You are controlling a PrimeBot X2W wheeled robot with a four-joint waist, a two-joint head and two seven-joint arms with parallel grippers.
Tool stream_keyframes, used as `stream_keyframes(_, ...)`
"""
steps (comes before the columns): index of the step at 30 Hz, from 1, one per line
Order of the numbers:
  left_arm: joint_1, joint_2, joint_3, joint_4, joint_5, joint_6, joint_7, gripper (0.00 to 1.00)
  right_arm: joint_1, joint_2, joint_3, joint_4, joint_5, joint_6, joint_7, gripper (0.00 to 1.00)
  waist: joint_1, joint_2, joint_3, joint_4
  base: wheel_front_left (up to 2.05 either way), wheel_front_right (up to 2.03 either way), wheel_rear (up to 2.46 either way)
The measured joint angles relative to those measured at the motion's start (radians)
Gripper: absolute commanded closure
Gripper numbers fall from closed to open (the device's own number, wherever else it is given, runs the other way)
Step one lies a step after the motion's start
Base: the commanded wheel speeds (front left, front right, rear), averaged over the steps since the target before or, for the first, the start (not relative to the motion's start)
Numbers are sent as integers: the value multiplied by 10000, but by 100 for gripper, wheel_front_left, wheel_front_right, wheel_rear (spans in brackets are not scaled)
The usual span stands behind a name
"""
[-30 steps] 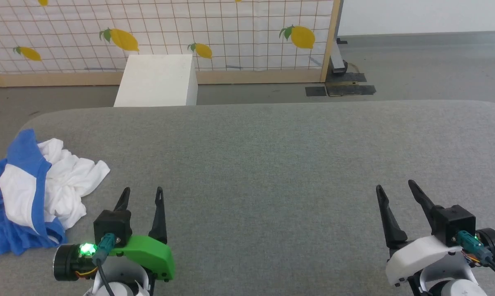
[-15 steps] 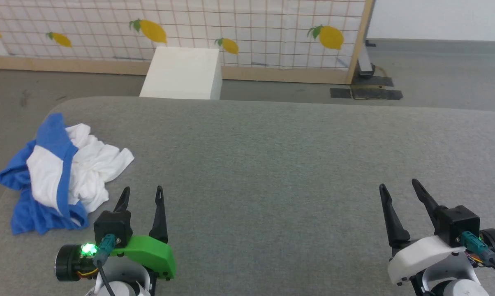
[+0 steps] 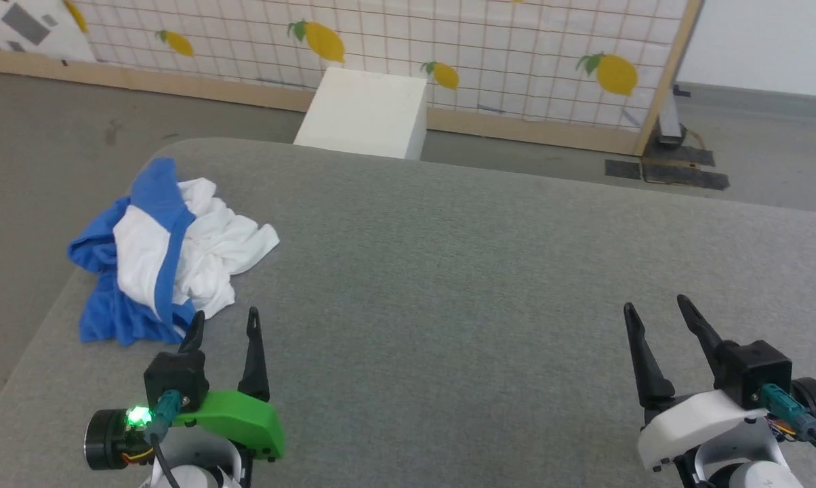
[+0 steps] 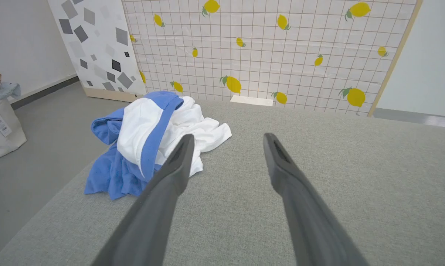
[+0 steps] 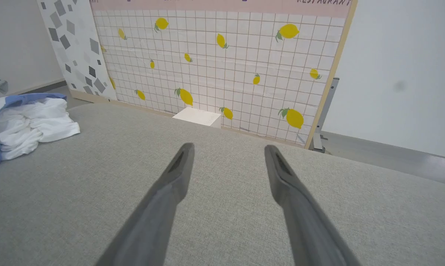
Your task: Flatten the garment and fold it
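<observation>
The garment (image 3: 171,251) is a crumpled heap of white and bright blue knit near the left end of the grey table (image 3: 449,271); it also lies at the left of the left wrist view (image 4: 152,136) and at the far left of the right wrist view (image 5: 26,125). My left gripper (image 3: 223,322) stands open just in front of the heap, apart from it, with nothing between its fingers (image 4: 178,162). My right gripper (image 3: 655,305) is open and empty over the bare right side of the table, far from the cloth (image 5: 228,147).
A white box (image 3: 367,112) stands on the floor beyond the table's far edge, in front of a lemon-patterned screen (image 3: 449,47). The table's rounded left edge (image 3: 35,352) runs close to the garment. A pale bag (image 4: 0,122) sits on the floor to the left.
The head camera has swung left, so the whole scene shifted right in its picture. The left gripper has edged a little forward and left; the right gripper has also moved a little; the garment is unmoved.
</observation>
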State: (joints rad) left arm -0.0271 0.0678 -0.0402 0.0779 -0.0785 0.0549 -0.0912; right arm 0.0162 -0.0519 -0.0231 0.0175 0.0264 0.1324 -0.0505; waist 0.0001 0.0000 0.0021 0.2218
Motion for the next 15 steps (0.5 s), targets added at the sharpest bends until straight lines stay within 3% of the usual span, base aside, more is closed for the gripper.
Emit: stream_keyframes(15, 9, 69, 56, 46, -238, 347, -328, 0, -2, 2, 46, 23, 17, 0, -119, 0, 0, 0, 17, 978, 0, 0, 0)
